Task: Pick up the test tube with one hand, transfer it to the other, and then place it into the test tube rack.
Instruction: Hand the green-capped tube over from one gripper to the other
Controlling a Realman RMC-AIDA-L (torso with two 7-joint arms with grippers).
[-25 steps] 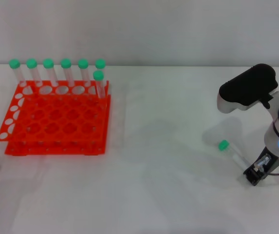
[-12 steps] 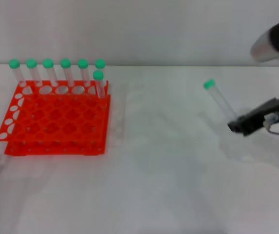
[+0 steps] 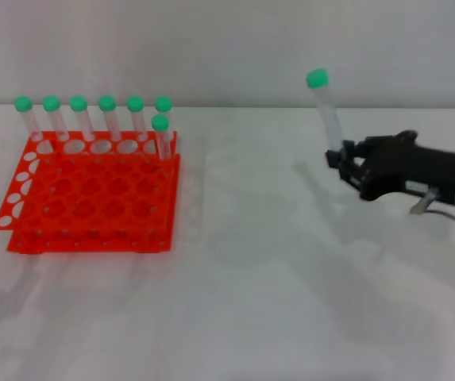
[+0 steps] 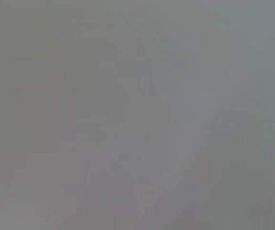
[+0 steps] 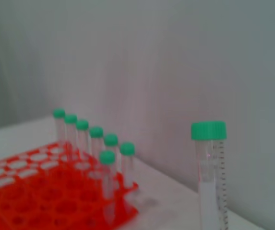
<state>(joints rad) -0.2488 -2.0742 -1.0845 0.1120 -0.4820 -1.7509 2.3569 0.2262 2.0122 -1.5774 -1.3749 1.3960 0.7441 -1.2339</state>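
Observation:
My right gripper reaches in from the right, above the table, and is shut on the lower end of the test tube. The tube is clear with a green cap and stands nearly upright, cap up. It also shows in the right wrist view. The orange-red test tube rack stands on the table at the left, far from the gripper, and shows in the right wrist view too. My left gripper is out of the head view, and the left wrist view shows only blank grey.
Several green-capped tubes stand in the rack's back row, and one more stands in the row in front at the right end. A pale wall runs behind the white table.
My right gripper has lifted the tube from the table at the right, swung it upright and carried it up and leftward. The rack and its tubes have not moved.

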